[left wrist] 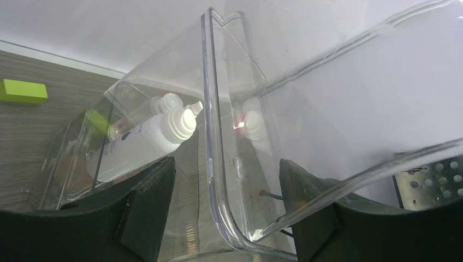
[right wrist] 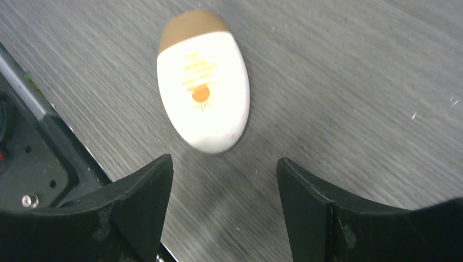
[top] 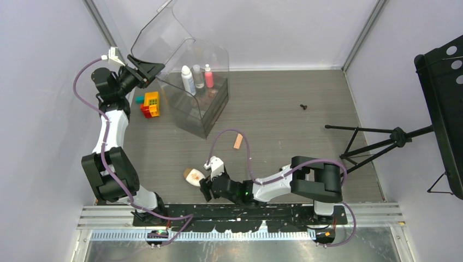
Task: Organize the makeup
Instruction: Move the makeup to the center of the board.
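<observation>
A white oval compact (top: pixel 194 176) with a tan cap lies on the table near the front edge; it also shows in the right wrist view (right wrist: pixel 203 90). My right gripper (top: pixel 206 187) (right wrist: pixel 224 160) is open and empty, just short of the compact's rounded end. A white bottle (top: pixel 187 79) (left wrist: pixel 144 144), a clear bottle (top: pixel 199 76) and a pink bottle (top: pixel 208 76) stand in the clear case (top: pixel 199 112). My left gripper (top: pixel 146 70) (left wrist: pixel 226 162) is open, with the edge of the raised clear lid (top: pixel 169 33) (left wrist: pixel 218 180) between its fingers. A peach piece (top: pixel 238 142) lies mid-table.
Colourful toy bricks (top: pixel 150 103) lie left of the case, and a green brick (left wrist: pixel 22 91) shows in the left wrist view. A small black item (top: pixel 303 107) lies to the right. A tripod (top: pixel 377 142) and a black stand (top: pixel 442 98) are at the far right.
</observation>
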Available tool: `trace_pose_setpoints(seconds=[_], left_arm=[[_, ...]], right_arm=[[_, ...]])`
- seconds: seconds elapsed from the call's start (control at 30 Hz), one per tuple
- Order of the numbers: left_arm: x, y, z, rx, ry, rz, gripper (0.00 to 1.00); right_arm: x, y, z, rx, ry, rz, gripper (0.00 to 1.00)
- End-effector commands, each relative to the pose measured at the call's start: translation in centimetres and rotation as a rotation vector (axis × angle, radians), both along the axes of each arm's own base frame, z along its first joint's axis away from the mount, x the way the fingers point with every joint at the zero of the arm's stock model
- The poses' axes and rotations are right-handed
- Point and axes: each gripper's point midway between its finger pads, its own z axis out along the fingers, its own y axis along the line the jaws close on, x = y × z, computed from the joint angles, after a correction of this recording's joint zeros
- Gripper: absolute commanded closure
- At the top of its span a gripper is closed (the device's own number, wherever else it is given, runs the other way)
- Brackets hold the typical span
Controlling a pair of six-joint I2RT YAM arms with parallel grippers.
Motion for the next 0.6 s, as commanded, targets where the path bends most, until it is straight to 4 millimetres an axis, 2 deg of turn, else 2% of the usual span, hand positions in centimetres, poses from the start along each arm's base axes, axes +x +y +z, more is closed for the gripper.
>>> trace_pose_setpoints(seconds=[0.0, 0.17, 0.23, 0.4, 0.5, 0.57], left_arm=[[-0.3, 0.0, 1.1, 0.011, -0.051, -0.01, 0.27], [-0.2, 0.0, 1.0, 0.01, -0.049, -0.011, 0.27], [-0.3, 0.0, 1.0, 0.011, -0.05, -0.01, 0.27], [-0.3, 0.0, 1.1, 0.012, -0.051, -0.01, 0.27], [-0.3, 0.0, 1.1, 0.012, -0.052, -0.01, 0.27], [-0.3, 0.0, 1.0, 0.01, -0.049, -0.01, 0.27]], right_arm=[[2.2, 2.8, 5.0, 0.17, -0.09, -0.087, 0.26], [2.5, 3.7, 5.6, 0.195, -0.109, -0.086, 0.24], [2.4, 4.2, 5.1, 0.191, -0.099, -0.074, 0.24], [2.1, 5.1, 2.5, 0.178, -0.07, -0.064, 0.24], [2.2, 4.7, 0.5, 0.147, -0.062, -0.084, 0.25], [2.3, 4.2, -0.1, 0.139, -0.058, -0.097, 0.25]])
